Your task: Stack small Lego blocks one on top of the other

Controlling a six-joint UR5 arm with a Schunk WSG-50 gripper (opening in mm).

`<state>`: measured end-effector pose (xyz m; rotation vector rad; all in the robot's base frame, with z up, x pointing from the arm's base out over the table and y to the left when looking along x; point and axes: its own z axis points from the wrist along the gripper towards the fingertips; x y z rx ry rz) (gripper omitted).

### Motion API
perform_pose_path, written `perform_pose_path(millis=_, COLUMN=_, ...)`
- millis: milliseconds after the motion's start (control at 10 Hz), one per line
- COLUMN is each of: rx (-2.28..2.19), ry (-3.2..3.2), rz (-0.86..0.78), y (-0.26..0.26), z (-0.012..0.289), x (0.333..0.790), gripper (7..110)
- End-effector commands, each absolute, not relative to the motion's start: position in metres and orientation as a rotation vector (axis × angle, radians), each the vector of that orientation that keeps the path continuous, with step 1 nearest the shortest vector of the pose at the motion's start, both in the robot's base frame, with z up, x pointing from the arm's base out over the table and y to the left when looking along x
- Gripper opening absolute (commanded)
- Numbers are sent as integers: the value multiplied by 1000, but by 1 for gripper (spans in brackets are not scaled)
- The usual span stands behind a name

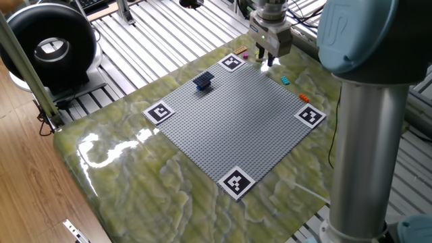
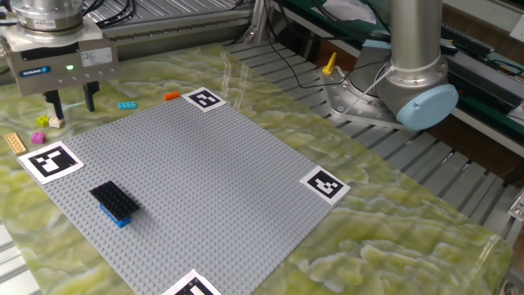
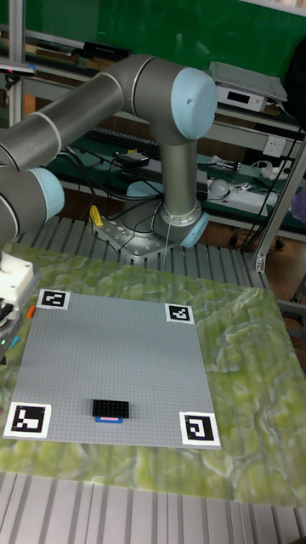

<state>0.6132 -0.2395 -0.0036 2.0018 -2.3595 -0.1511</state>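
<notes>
— Item one, the gripper [image 2: 72, 102]?

— Hanging over the far edge of the grey baseplate [image 2: 188, 188], fingers pointing down and parted with nothing between them. It sits above the loose bricks by the corner marker [image 2: 51, 160].

— The loose bricks, then?

— On the marbled table [image 2: 393, 213], off the plate: a magenta brick [image 2: 41, 121] just beside a small tan brick [image 2: 56, 121], both near the fingertips; a longer tan plate [image 2: 15, 142] further out; a cyan brick [image 2: 127, 105] and an orange brick [image 2: 171, 96] along the plate's edge toward the next marker [image 2: 204, 100].

— Anything already stacked?

— One stack, on the baseplate: a black brick [image 2: 113, 198] sitting on a pink brick, with a blue brick [image 2: 120, 218] below, well apart from the gripper. The tall view shows the same stack [image 3: 111, 409] near the plate's front edge.
</notes>
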Motion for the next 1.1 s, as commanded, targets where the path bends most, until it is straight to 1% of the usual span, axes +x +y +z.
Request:
perform_pose_path(millis=0, rx=1933, ry=-2374, rz=-206, y=-241, z=-3, x=601, gripper=44)
perform_pose_path(millis=300, rx=1861, ry=-2375, rz=-214, y=-245, z=0, x=592, gripper=44)
perform_pose_path(millis=400, rx=1812, ry=-2399, rz=-299, y=-234, z=1, x=581, gripper=44)
perform_pose_path(millis=500, rx=1783, ry=-2401, rz=-345, y=-229, z=3, x=573, gripper=44)
perform_pose_path(millis=700, rx=1757, ry=-2399, rz=-372, y=-226, z=9, x=566, gripper=44)
perform_pose_path(millis=800, rx=1748, ry=-2408, rz=-362, y=-225, z=14, x=566, gripper=44)
perform_pose_path(millis=900, rx=1750, ry=-2399, rz=-313, y=-227, z=28, x=570, gripper=44)
perform_pose_path(millis=1000, rx=1743, ry=-2407, rz=-325, y=-219, z=39, x=572, gripper=44)
